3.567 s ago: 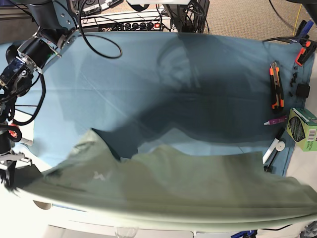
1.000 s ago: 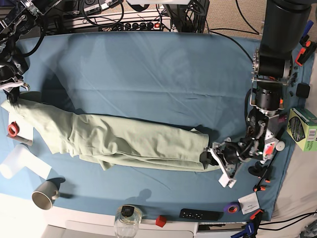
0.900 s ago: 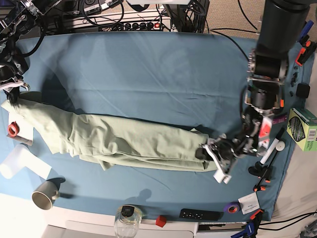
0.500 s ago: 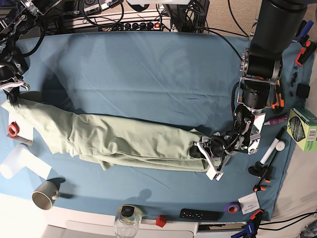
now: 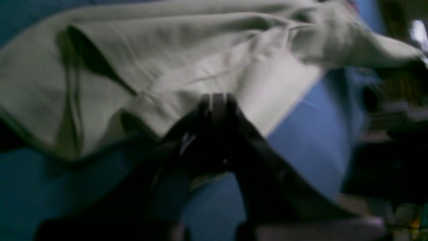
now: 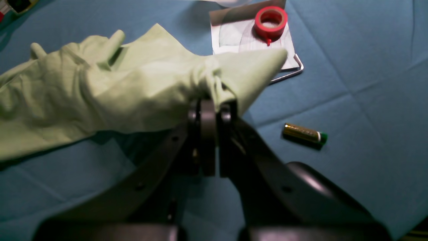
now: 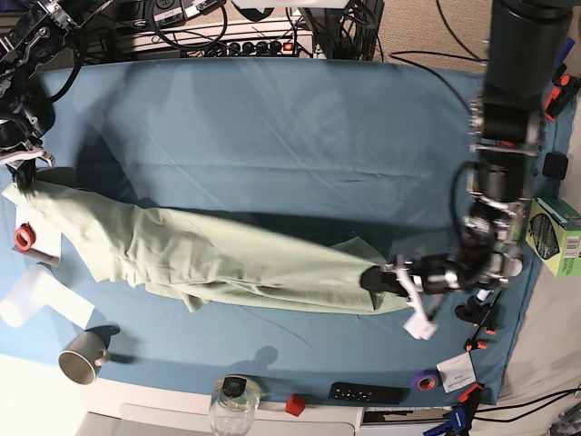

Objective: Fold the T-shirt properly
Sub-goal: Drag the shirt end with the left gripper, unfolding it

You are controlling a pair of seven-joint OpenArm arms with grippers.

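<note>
The left gripper [image 7: 381,278] has just been snapped shut on the near end of the pale sage-green cotton T-shirt [image 7: 227,263], the far corner is kept pinched by the closed right gripper [image 6: 210,103], so stretching across the blue table cloth [image 7: 290,136] looks ready.

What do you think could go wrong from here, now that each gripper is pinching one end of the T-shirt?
1. The T-shirt lies bunched in a long roll, so lifting it may keep the creases instead of spreading it flat.
2. The right gripper holds only a small corner tip; it could slip out under tension.
3. A red tape roll and a battery lie close to that corner; dragged cloth might sweep them along.
</note>
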